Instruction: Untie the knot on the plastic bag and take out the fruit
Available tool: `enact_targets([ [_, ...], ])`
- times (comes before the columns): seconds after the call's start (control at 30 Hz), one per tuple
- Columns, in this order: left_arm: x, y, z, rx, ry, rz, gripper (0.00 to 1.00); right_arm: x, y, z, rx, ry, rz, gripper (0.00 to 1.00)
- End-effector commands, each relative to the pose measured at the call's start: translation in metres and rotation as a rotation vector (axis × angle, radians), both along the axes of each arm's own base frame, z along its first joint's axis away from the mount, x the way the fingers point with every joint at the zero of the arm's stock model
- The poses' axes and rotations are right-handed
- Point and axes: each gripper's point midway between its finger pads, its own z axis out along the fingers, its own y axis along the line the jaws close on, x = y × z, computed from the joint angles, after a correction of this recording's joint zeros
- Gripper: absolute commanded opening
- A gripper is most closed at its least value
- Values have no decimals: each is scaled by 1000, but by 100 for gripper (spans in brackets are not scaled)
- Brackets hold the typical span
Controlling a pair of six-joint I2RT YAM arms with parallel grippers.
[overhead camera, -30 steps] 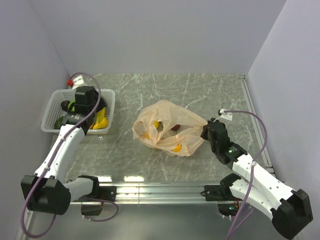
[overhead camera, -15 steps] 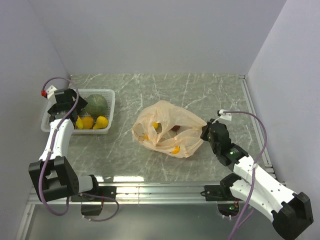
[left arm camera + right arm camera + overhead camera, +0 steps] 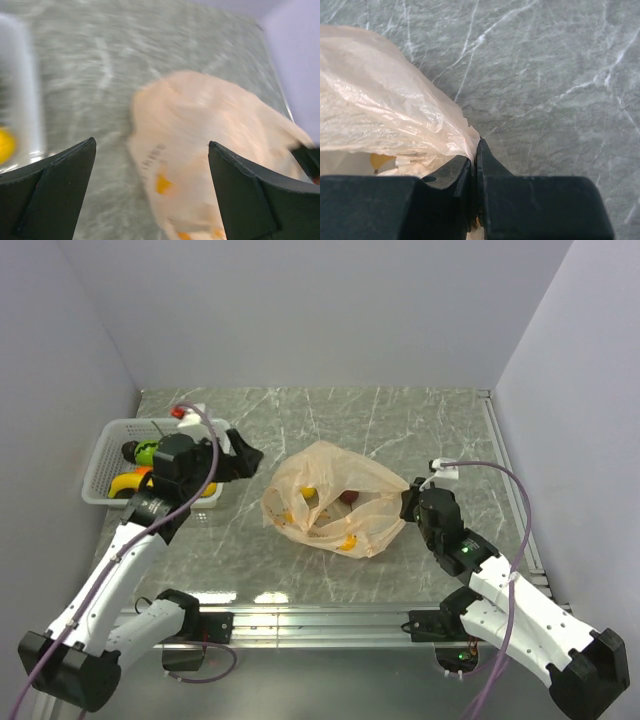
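Observation:
The pale-orange plastic bag (image 3: 335,480) lies crumpled mid-table, and fruit shows through its film: a yellow piece (image 3: 309,492), a dark one (image 3: 347,497) and an orange-yellow one (image 3: 348,539). My right gripper (image 3: 408,502) is shut on the bag's right edge; in the right wrist view the film (image 3: 445,130) runs in between the closed jaws (image 3: 475,150). My left gripper (image 3: 246,456) hangs open between the basket and the bag. Its wrist view is blurred, with the bag (image 3: 220,130) ahead between the wide fingers (image 3: 60,185). The knot is hidden.
A white basket (image 3: 103,443) stands at the left with a bright green fruit (image 3: 146,452), a yellow banana (image 3: 125,483) and an orange piece; the left arm covers part of it. Grey walls close three sides. A metal rail runs along the near edge.
My left arm has swung from the basket's far left side to its right, toward the bag, jaws now wide open. The right gripper has stayed on the bag's edge.

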Motion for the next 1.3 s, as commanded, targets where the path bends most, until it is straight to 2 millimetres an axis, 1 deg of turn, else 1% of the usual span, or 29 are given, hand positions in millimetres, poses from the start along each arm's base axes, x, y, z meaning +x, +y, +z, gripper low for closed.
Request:
enact_targets([
  [0.0,-33,-68,11,-4,-65,-355,99,1,6,16,-19,-63,24,10],
  [0.03,-37,-76,7,17,-54,-383,99,0,7,15,-25,-61,26,10],
  [0.07,-41,-84,16,29,-69,-404,99,0,7,15,-28,-59,27,10],
  [0.1,-52,-100,19,62,-86,-451,99,-1,9,14,-34,-54,29,10],
  [0.13,-59,-109,24,72,-99,-479,99,-2,9,14,-38,-52,29,10],
  [0.17,-67,-119,37,73,-126,-511,99,-2,11,15,-38,-54,34,10],
  [0.2,-87,-140,43,72,-146,-592,99,-3,11,15,-39,-53,32,10],
  [0.23,-93,-151,44,74,-149,-614,96,-3,11,15,-40,-54,33,9],
  [0.27,-113,-172,52,60,-159,-690,94,-3,12,15,-37,-57,35,9],
  [0.37,-131,-207,42,81,-113,-765,89,-3,13,15,-36,-53,34,9],
  [0.4,-143,-220,38,85,-103,-804,87,-3,13,13,-39,-47,34,9],
  [0.43,-143,-231,24,105,-76,-813,86,-3,13,13,-40,-47,34,9],
  [0.5,-142,-241,6,124,-42,-819,82,-4,13,14,-38,-53,36,9],
  [0.53,-134,-245,-9,157,-17,-792,80,-5,13,14,-38,-53,37,9],
  [0.6,-120,-246,-23,196,-7,-728,77,-7,14,14,-37,-56,46,9],
  [0.63,-113,-248,-37,226,14,-702,72,-7,14,13,-38,-56,48,9],
  [0.7,-97,-249,-46,263,16,-627,69,-11,16,10,-32,-48,60,9],
  [0.73,-90,-253,-55,291,38,-606,69,-13,16,7,-27,-35,63,9],
  [0.83,-66,-249,-70,344,58,-486,68,-20,26,1,23,-6,103,9],
  [0.93,-42,-235,-82,346,82,-375,67,-31,30,-20,87,68,102,9],
  [0.97,-35,-230,-86,338,93,-340,67,-35,31,-30,123,104,84,9],
  [1.0,-23,-220,-90,317,115,-284,67,-39,30,-36,140,124,78,10],
  [1.03,-18,-214,-100,325,132,-260,68,-45,29,-48,148,157,73,10],
  [1.07,-13,-212,-102,311,132,-242,68,-48,30,-51,192,172,55,12],
  [1.13,-7,-206,-115,308,152,-216,70,-56,25,-68,208,222,28,14],
  [1.17,-5,-206,-119,307,158,-212,71,-59,25,-70,235,233,11,17],
  [1.2,-4,-207,-121,301,162,-209,72,-63,21,-76,229,256,-2,29],
  [1.23,-4,-207,-129,308,179,-207,75,-66,21,-79,238,267,-9,37],
  [1.27,-6,-208,-132,302,189,-211,76,-67,20,-80,238,272,-9,48],
])
